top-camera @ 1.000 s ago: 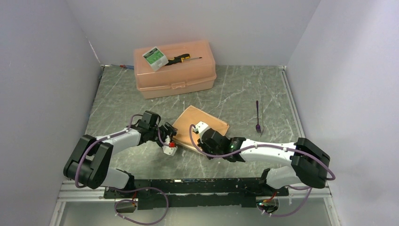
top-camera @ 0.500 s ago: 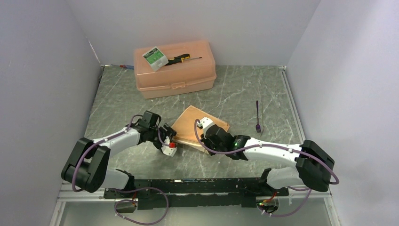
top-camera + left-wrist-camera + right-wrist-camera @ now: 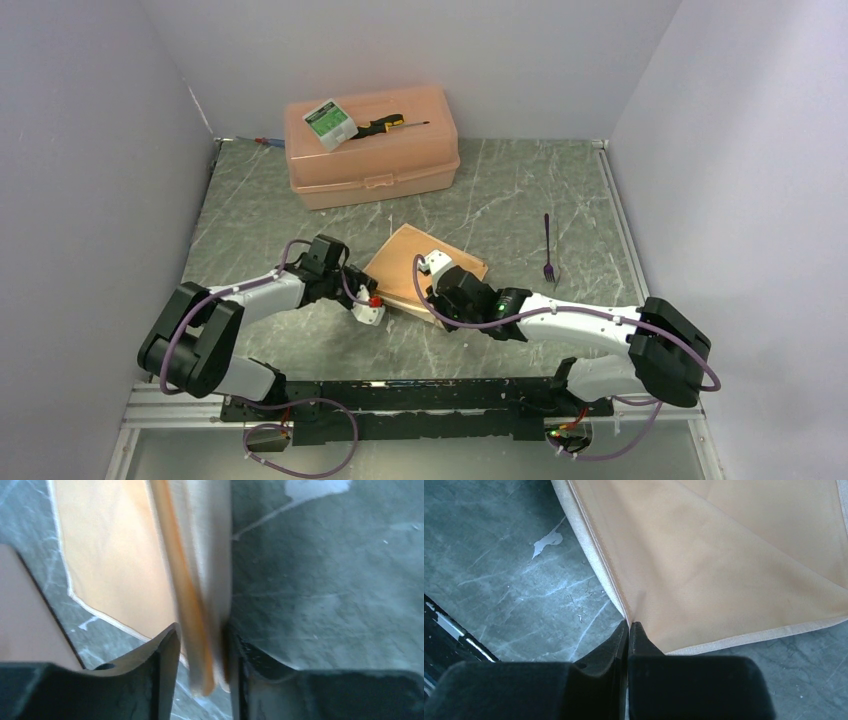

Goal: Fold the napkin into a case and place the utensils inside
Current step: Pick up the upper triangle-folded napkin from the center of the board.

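The peach-orange napkin (image 3: 405,258) lies folded flat on the marble table between my two arms. My left gripper (image 3: 371,309) is at its near-left edge. In the left wrist view a raised, blurred fold of the napkin (image 3: 200,605) stands between the jaws of the left gripper (image 3: 202,655), which are still apart, with a thin gap on the left side. My right gripper (image 3: 432,268) is pinched shut on the napkin (image 3: 724,555) at its near edge, fingertips together at the hem (image 3: 629,625). One purple-blue fork (image 3: 549,252) lies to the right, apart from the cloth.
A rigid peach plastic box (image 3: 400,165) stands at the back of the table. On its lid lie a black-and-yellow screwdriver (image 3: 388,125) and a small green-and-white carton (image 3: 330,122). Grey walls close in the left, right and back sides.
My left gripper is still at the napkin's near-left edge and its jaws have narrowed around the fold. The right gripper crept slightly forward, still shut on the cloth.
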Controlling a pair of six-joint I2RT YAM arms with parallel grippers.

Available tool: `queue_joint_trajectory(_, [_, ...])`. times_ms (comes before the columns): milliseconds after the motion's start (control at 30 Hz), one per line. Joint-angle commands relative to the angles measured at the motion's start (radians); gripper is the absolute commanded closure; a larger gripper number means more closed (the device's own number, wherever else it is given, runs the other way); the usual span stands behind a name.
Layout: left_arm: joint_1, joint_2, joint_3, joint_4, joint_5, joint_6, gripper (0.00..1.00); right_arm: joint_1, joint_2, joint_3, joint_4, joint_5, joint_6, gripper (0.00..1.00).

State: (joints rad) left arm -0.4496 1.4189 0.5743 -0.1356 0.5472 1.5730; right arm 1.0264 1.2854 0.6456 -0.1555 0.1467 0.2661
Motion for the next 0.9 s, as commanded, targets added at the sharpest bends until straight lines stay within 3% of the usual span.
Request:
queue_joint_trajectory(0, [-0.008,0.02,-0.047,-0.094,-0.053,-0.031,0.66,-0.002,-0.034,0.0,0.036,-0.003,0.016,0.97])
queue_joint_trajectory(133, [-0.007,-0.002,-0.042,-0.098,-0.05,-0.049,0.85,-0.001,-0.052,-0.022,0.052,-0.005,0.011,0.68])
queue_joint_trajectory(200, [-0.008,-0.004,-0.037,-0.106,-0.052,-0.062,0.88,0.002,-0.049,-0.025,0.06,-0.016,0.003,0.45])
queue_joint_trajectory(333, [-0.008,-0.01,-0.045,-0.107,-0.059,-0.059,0.9,0.045,-0.01,-0.006,0.053,0.014,-0.031,0.24])
queue_joint_trajectory(500, [-0.008,-0.004,-0.03,-0.12,-0.065,-0.077,0.93,0.118,0.052,0.025,0.031,0.056,-0.099,0.14])
queue_joint_trajectory(867, [-0.006,0.019,0.062,-0.226,-0.044,-0.162,0.95,0.181,0.143,0.08,-0.005,0.134,-0.183,0.14])
